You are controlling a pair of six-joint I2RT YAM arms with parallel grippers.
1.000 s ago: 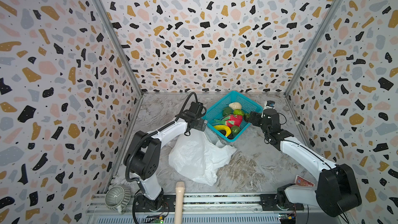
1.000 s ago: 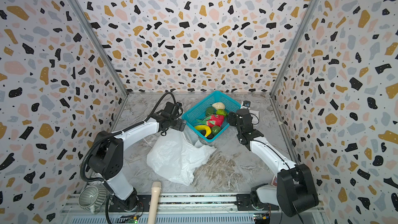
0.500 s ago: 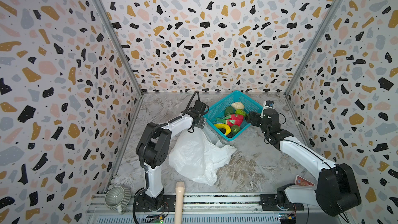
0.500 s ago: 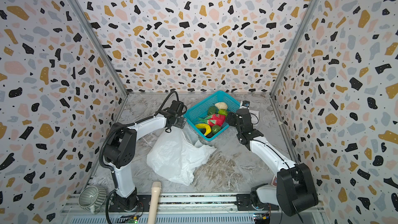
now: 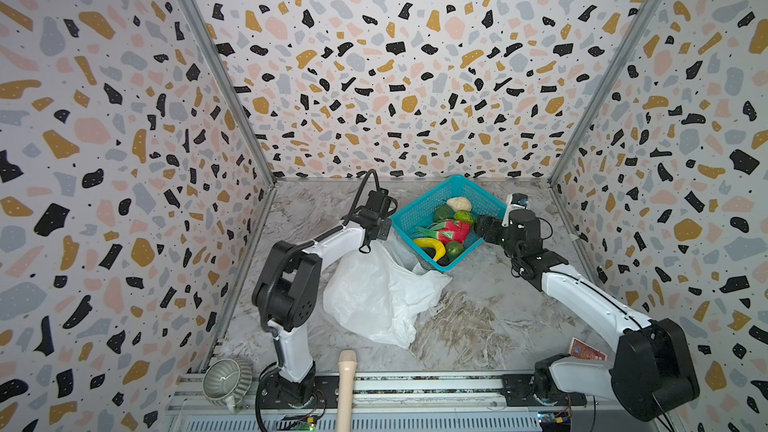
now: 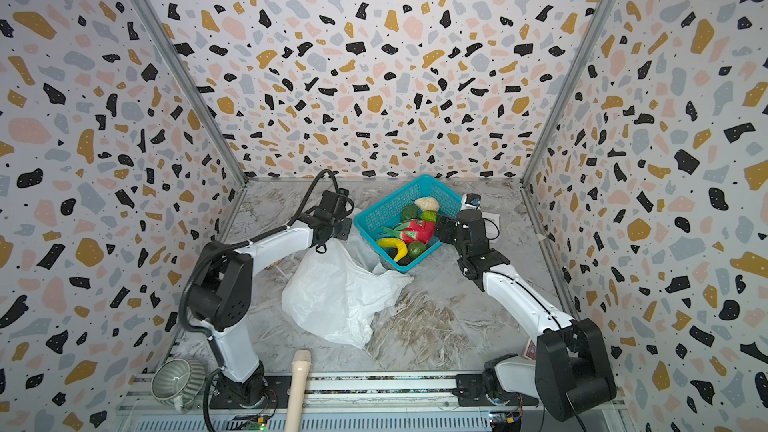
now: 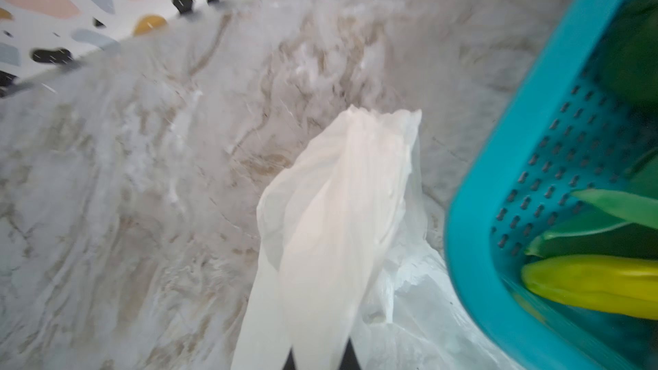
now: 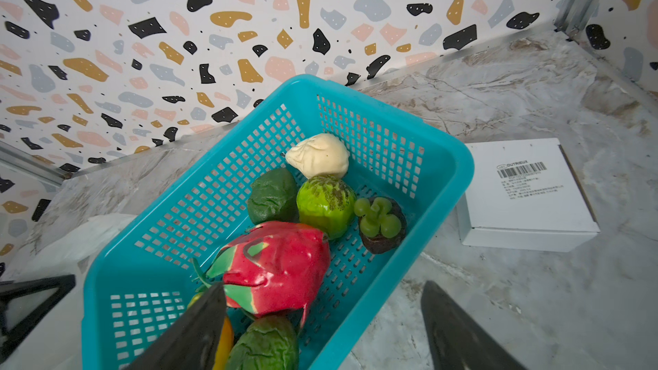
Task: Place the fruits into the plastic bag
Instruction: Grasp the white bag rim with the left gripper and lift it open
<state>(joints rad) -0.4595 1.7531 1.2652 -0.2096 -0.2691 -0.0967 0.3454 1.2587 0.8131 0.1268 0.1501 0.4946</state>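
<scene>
Two grippers are working at either side of the teal basket (image 5: 419, 209): the left gripper (image 7: 318, 352) is pinching a bunched fold of the plastic bag (image 5: 374, 292), which is lying crumpled on the counter (image 5: 478, 326) against the basket. Further right, the fruits, banana (image 5: 430, 245) and dragon fruit (image 5: 453, 232) among them, are sitting in the basket, with the right gripper (image 8: 324, 288) hovering spread across its rim. The thin film could slip free under a tug, and a finger could catch the rim and drag the basket.

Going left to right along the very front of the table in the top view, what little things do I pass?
grey ribbed cup → wooden handle → red card, partly tucked behind the right arm.
</scene>
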